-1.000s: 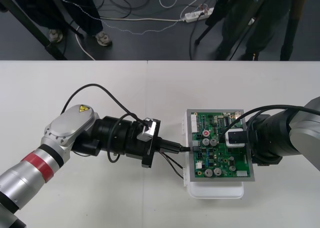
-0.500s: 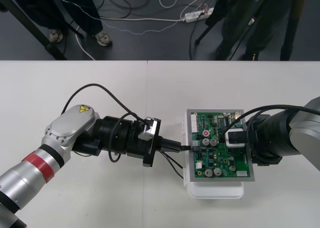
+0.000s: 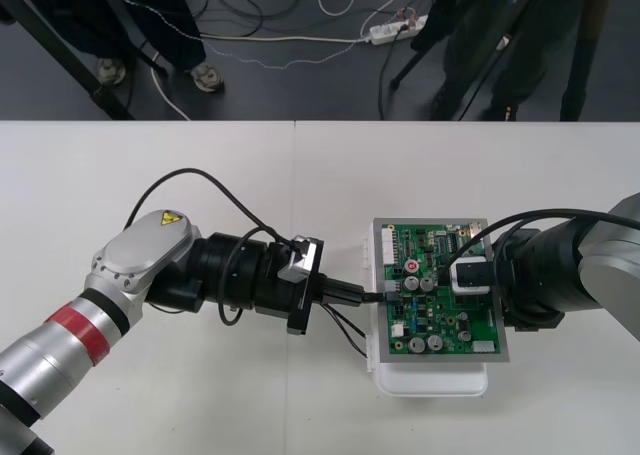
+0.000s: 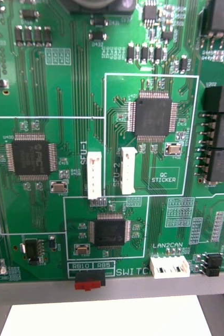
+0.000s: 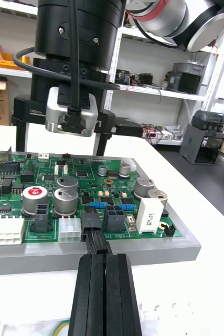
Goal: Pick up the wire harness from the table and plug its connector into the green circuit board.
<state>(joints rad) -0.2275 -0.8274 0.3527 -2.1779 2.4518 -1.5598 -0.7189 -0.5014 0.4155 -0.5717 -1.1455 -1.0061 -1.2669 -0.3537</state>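
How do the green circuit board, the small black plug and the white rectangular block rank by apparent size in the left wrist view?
Largest: the green circuit board.
Then the white rectangular block and the small black plug look alike; the plug, in the left gripper, is nearer the camera.

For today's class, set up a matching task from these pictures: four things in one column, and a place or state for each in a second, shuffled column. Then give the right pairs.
Column 1
1. left gripper
2. right gripper
3. green circuit board
4. wires

Column 2
A. lies on the white base
B. trail over the table beside the left gripper
C. shut on the black plug at the board's left edge
D. hovers just beyond the board's right edge

Pairs: 1-C, 2-D, 3-A, 4-B
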